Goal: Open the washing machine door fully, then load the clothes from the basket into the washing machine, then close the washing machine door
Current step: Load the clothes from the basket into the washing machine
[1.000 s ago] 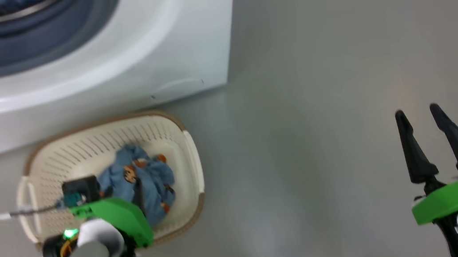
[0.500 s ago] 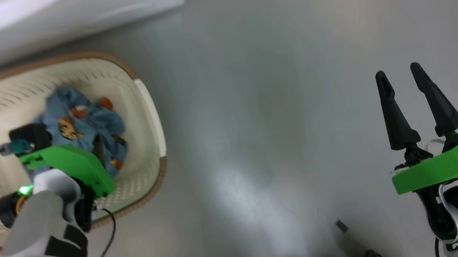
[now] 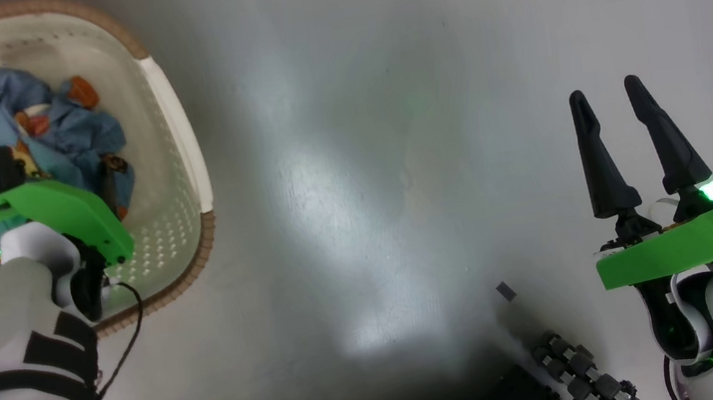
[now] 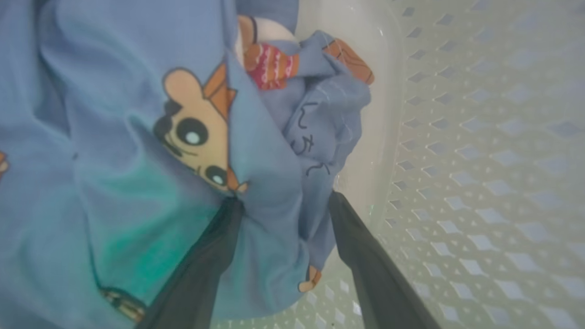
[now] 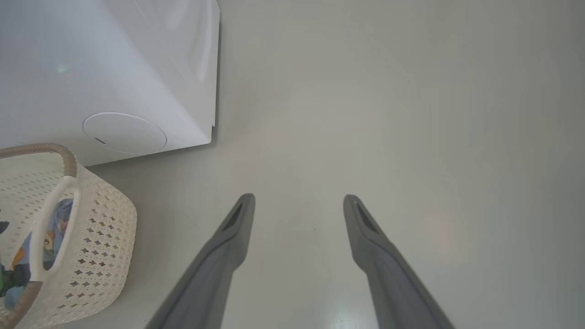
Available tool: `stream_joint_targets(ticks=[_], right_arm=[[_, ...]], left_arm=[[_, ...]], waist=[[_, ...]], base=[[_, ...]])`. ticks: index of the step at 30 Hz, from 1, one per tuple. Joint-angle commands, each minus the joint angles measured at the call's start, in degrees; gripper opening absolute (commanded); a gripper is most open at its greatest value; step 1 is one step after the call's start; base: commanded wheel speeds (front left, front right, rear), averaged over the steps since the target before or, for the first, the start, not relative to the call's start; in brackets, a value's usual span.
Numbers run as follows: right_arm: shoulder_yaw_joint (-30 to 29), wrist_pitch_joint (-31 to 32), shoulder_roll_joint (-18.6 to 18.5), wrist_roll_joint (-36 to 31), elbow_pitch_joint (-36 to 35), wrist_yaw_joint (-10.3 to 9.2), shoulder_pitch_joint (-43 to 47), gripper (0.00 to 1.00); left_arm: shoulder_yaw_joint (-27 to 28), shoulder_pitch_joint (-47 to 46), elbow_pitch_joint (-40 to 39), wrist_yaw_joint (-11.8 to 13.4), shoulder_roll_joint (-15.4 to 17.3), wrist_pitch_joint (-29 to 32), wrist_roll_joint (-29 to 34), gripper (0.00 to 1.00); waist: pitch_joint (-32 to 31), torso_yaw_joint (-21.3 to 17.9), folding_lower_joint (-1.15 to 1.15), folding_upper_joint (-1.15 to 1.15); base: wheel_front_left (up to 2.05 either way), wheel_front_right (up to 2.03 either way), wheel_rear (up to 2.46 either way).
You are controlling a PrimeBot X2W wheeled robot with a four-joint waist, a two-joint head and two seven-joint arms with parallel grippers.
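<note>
**Head view.** The basket (image 3: 182,148) sits on the floor (image 3: 357,158) at the upper left, with the clothes (image 3: 50,131) bundled inside it. I judge loading as unfinished: at least this bundle has to go into the drum, and the door has to be shut after that. I cannot tell how the washing machine door stands. The left forearm (image 3: 4,326) slopes down into the basket, its green wrist mount (image 3: 52,215) over the bundle. The right pincer (image 3: 616,114) hangs over bare floor, well apart from the basket, fingers pointing up the view. It is released and carries nothing.

**Left wrist view.** The left pincer (image 4: 285,203) is down in the clothes, near the basket's perforated wall. Its fingers (image 4: 205,260) straddle a raised fold of the blue fabric, and the fold fills the gap between them. The spread looks as wide as the idle pincer's, so I read it as released: set around the fold but not yet clamped. I judge the step in hand to be the grasp of this bundle.

**Right wrist view.** The washing machine (image 5: 114,68) stands at the upper left, its round filter cap (image 5: 124,132) low on the front panel. The basket is just beside that lower front; whether they touch I cannot tell. Blue fabric shows through the basket's handle opening. The right pincer's fingers are spread over the floor with nothing between them
</note>
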Motion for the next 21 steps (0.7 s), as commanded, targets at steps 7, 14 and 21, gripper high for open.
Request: stream_joint_targets(ticks=[7, 14, 21], right_arm=[[1.3, -0.8, -0.6, 0.4, -0.2, 0.25, 1.4, 1.0], [0.9, -0.4, -0.6, 0.1, 0.2, 0.25, 1.5, 1.0], [0.0, -0.2, -0.6, -0.6, -0.2, 0.25, 1.6, 1.0]], left_arm=[[1.0, 0.9, 0.3, 1.2, 2.2, -1.2, -0.9, 0.79], [1.0, 2.0, 0.5, 1.1, 1.8, -2.8, -1.4, 0.0], [1.3, 3.5, 0.5, 0.4, 1.3, -6.3, -2.1, 0.0]], waist=[[1.4, -1.1, -0.01, 0.0], [0.2, -0.6, -0.01, 0.0], [-1.9, 0.7, -0.01, 0.0]], base=[[0.0, 0.0, 0.0], [0.0, 0.0, 0.0], [0.0, 0.0, 0.0]])
